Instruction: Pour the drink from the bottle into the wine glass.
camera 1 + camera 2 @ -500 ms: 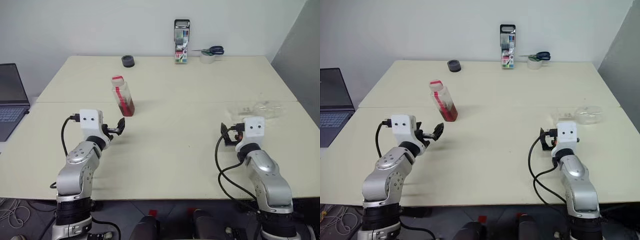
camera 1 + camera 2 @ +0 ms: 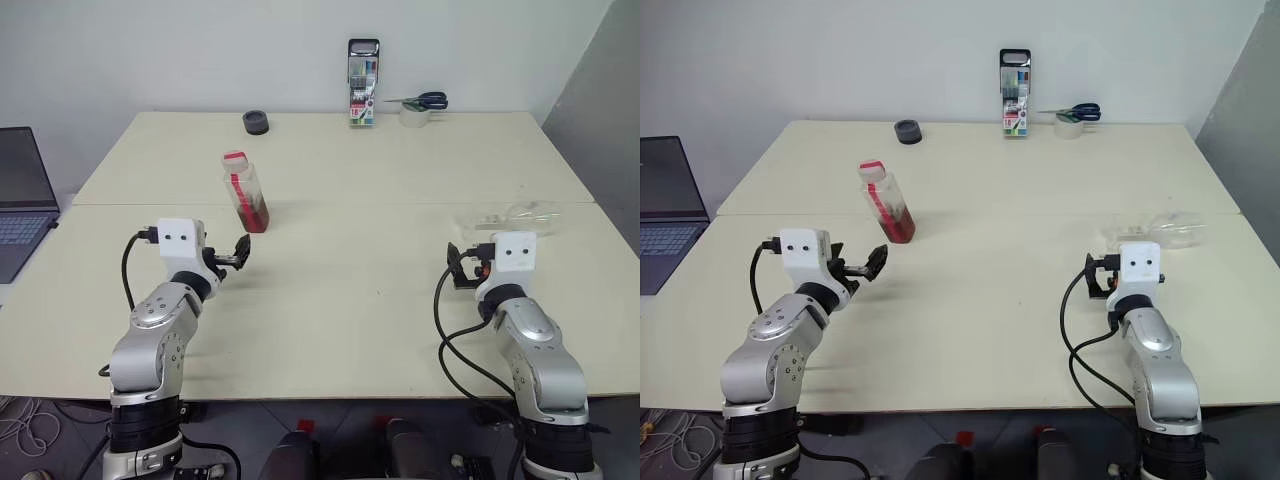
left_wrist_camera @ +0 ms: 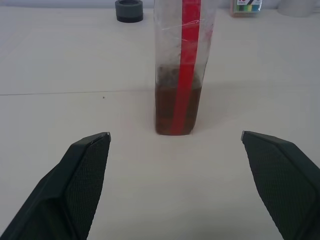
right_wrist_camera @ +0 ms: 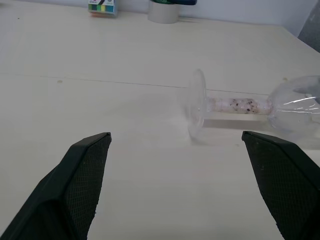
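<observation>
The bottle (image 2: 245,191) stood upright on the cream table (image 2: 350,300), toward the robot's left side, its red cap on and a red-and-white label strip running down its face; the drink (image 3: 176,110) — a reddish-amber liquid — filled only the lower part of the squarish body. The left gripper (image 2: 238,254) hung just short of the bottle, pointing at it but not touching, and in the left wrist view its two black fingers (image 3: 80,180) stood spread wide with the bottle centred in the gap and nothing between them. Over on the robot's right, the wine glass (image 4: 240,106) lay on its side on the table (not standing), its round foot turned toward the right gripper (image 2: 462,268), the thin stem running away from the foot to the rounded bowl, which was clear and empty. The right gripper was likewise fully spread and held nothing — its fingers (image 4: 75,185) sat near the glass's foot but apart from it. Along the far edge of the table sat a dark roll of tape (image 2: 256,122), a pack of coloured pens (image 2: 363,82) standing upright, and a pair of blue-handled scissors (image 2: 425,100) resting on a pale tape roll (image 2: 414,116). A laptop (image 2: 22,200) sat open off the table's left side.
</observation>
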Controlling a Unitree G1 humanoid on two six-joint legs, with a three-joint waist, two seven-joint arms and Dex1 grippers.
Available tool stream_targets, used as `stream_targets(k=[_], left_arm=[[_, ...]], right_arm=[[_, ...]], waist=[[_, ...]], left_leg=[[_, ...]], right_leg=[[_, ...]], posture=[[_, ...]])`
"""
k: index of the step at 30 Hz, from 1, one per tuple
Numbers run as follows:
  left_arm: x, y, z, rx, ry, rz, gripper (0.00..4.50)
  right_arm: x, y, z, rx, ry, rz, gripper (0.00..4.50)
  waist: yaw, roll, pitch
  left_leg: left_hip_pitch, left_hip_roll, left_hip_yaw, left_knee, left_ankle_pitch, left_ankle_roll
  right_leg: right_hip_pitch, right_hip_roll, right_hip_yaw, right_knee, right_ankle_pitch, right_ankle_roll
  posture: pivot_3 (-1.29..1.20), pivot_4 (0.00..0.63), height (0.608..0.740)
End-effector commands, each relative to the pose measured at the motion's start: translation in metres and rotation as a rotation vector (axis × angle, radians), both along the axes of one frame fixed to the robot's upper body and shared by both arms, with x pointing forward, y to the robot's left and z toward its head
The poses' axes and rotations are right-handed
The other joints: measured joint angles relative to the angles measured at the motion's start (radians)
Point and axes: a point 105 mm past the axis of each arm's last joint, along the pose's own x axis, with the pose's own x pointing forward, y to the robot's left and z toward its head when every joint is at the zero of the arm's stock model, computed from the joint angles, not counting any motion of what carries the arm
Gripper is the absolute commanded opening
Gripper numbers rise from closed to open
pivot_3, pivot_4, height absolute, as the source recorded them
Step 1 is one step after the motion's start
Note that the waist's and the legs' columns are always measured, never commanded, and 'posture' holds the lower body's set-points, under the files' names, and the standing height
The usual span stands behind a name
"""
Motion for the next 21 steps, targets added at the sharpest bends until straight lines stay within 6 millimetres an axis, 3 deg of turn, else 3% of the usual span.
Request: stream_targets(k=[1,7,10,14,17,21], left_arm=[[0.000,0.004,0.022,0.014,-0.082,0.015,4.48],[0.002,-0.002,0.025,0.009,-0.092,0.005,4.48],[0.005,-0.005,0.028,0.005,-0.097,-0.003,4.48],[0.008,-0.009,0.029,0.006,-0.098,-0.025,4.48],[0.011,-0.010,0.032,0.007,-0.104,-0.034,4.48],[0.015,-0.014,0.033,0.010,-0.112,-0.048,4.48]], right_arm=[[-0.001,0.000,0.016,-0.015,-0.067,0.005,4.50],[0.005,0.007,0.031,-0.027,-0.104,0.075,4.50],[0.008,0.036,0.053,0.032,-0.155,0.318,4.50],[-0.008,0.072,0.083,0.050,-0.181,0.727,4.50],[-0.020,0.083,0.106,0.049,-0.164,0.957,4.50],[-0.028,0.097,0.124,0.018,-0.168,1.103,4.50]], waist=[[0.000,0.000,0.000],[0.000,0.000,0.000],[-0.002,0.000,0.000],[-0.002,-0.001,0.001],[-0.001,-0.002,0.004],[0.000,-0.002,0.004]], left_leg=[[0.000,0.000,0.000,0.000,0.000,0.000],[0.000,0.000,0.000,0.000,0.000,0.000],[0.000,0.000,0.000,0.000,0.000,0.000],[0.000,0.000,0.000,0.000,0.000,0.000],[0.000,-0.001,0.000,0.000,0.000,0.001],[0.000,0.000,-0.001,0.000,-0.001,0.002]], right_leg=[[0.000,0.000,0.000,0.000,0.000,0.000],[0.000,0.000,0.000,0.000,0.000,0.000],[0.000,0.000,-0.001,0.000,0.000,0.000],[0.001,0.001,-0.002,-0.001,0.000,0.000],[0.001,0.001,-0.003,-0.001,0.000,0.000],[0.001,0.000,-0.004,-0.002,0.000,0.000]], posture=[[0.00,0.150,0.740],[0.00,0.150,0.740],[0.00,0.150,0.740],[0.00,0.150,0.740],[0.00,0.150,0.740],[0.00,0.150,0.740]])
